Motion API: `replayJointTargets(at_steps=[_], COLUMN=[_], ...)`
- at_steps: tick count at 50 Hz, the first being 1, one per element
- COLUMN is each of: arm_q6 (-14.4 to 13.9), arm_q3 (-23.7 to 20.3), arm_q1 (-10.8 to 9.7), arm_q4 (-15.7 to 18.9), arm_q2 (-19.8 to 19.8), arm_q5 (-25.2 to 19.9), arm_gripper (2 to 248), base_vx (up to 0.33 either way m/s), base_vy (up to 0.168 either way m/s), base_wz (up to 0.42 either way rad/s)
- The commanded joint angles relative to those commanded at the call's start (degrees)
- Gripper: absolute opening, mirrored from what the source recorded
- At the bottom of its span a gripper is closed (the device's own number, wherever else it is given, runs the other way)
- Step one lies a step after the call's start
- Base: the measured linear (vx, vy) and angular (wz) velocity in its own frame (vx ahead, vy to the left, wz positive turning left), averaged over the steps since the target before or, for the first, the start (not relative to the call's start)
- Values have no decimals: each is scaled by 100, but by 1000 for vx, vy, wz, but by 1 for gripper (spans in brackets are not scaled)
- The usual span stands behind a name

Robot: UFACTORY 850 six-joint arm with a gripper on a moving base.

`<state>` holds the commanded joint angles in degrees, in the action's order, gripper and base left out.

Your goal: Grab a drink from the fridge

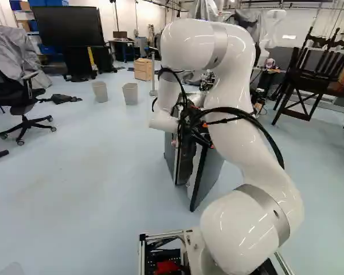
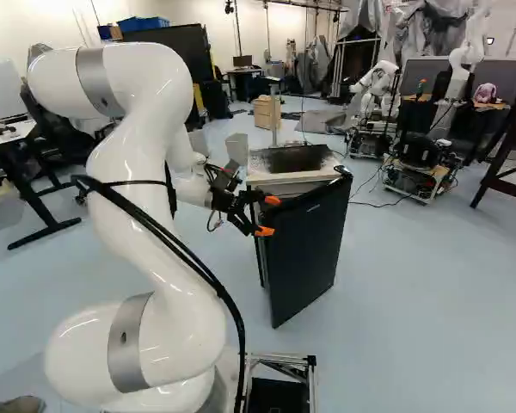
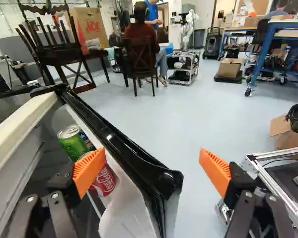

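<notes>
Currently the end effector is hovering released, spread wide, the fridge door showing between its tips; red can and green can are sitting on the door's inner side, likely requiring an inward shift.

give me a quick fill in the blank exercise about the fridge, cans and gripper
The fridge door is not shut; it stands ____. In the wrist view, the can nearest the gripper is coloured ____. The gripper's pads are coloured ____.

Missing words: open; red; orange.
</notes>
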<state>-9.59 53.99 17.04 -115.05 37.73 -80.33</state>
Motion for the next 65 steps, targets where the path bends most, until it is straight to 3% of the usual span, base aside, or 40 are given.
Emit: replayJointTargets(at_steps=[23,34,45,65], arm_q6=[0,0,0,0], arm_q3=[-45,-75,-82,-2], arm_q1=[-491,-765,-1065,-1693], arm_q4=[-151,-207,-294,-305], arm_q2=[-15,-25,-28,-3], arm_q5=[134,-13,-239,-267], arm_gripper=[247,247,247,247], base_vx=[0,0,0,0], base_vy=[0,0,0,0], base_wz=[0,0,0,0])
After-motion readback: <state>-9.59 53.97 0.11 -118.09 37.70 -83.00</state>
